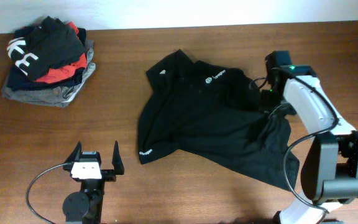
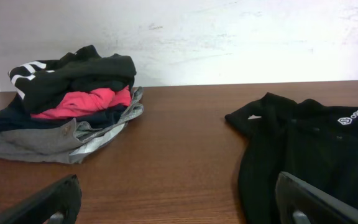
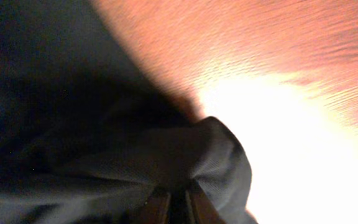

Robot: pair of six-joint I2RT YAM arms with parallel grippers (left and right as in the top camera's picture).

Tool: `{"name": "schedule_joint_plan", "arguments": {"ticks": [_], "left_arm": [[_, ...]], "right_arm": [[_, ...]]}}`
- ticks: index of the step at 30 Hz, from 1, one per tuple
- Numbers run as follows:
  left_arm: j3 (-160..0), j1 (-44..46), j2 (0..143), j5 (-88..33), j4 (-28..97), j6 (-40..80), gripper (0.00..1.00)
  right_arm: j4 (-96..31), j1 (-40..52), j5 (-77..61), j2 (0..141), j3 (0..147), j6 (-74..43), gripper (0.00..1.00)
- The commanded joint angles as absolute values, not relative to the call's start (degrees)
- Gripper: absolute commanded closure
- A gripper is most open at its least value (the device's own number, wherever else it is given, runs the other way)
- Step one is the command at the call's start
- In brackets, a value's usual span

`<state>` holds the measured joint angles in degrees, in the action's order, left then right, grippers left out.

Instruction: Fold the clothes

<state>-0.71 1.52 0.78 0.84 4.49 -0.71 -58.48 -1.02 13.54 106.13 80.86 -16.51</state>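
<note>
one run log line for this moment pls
black top: crumpled, unfolded on table | right gripper: shut on a fold at black top's edge | left gripper: open, empty, apart from black top

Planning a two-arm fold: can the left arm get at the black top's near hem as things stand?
Probably yes. The left gripper stands open, and only bare table lies between it and the near hem of the black top; the folded pile sits well aside.
</note>
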Motion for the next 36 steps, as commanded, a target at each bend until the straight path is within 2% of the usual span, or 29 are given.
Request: {"name": "schedule_joint_plan", "arguments": {"ticks": [1, 10, 13, 14, 16, 17, 24, 28, 31, 34, 36], "left_arm": [[-0.49, 1.28, 0.36, 0.21, 4.75, -1.8, 0.01], [-0.49, 1.28, 0.36, 0.21, 4.75, -1.8, 0.01], [-0.49, 1.28, 0.36, 0.21, 4.75, -1.8, 0.01], [-0.49, 1.28, 0.36, 0.21, 4.75, -1.8, 0.01], [-0.49, 1.28, 0.36, 0.21, 4.75, -1.8, 0.01], [-0.49, 1.28, 0.36, 0.21, 4.75, -1.8, 0.01], [-0.49, 1.28, 0.36, 0.21, 4.75, -1.8, 0.01], [-0.49, 1.28, 0.36, 0.21, 4.75, -1.8, 0.01], [-0.49, 1.28, 0.36, 0.21, 4.75, -1.8, 0.01], [-0.49, 1.28, 0.36, 0.21, 4.75, -1.8, 0.01], [-0.49, 1.28, 0.36, 0.21, 4.75, -1.8, 0.01]], "right_arm": [[-57.1, -4.99, 17.91, 105.47, 82.63, -16.8, 0.89], [-53.28, -17.34, 18.85, 105.47, 82.65, -16.84, 0.89], [-53.82, -20.69, 14.55, 105.47, 82.74, -16.82, 0.89], [-54.28, -21.32, 11.79, 105.47, 82.74, -16.82, 0.87], [-55.53, -22.0, 5.39, 105.47, 82.74, -16.8, 0.64], [-56.55, -22.11, 2.48, 105.47, 82.74, -16.8, 0.6], [-63.88, -19.44, -13.13, 105.47, 82.74, -7.9, 0.6], [-68.95, -16.03, -13.52, 105.47, 82.67, -7.22, 0.59], [-71.55, -11.99, -12.53, 105.47, 82.52, -5.96, 0.51], [-71.53, -8.78, -7.97, 105.47, 82.0, -7.11, 0.39], [-71.33, -7.53, -3.03, 105.47, 81.32, -10.41, 0.37]]}}
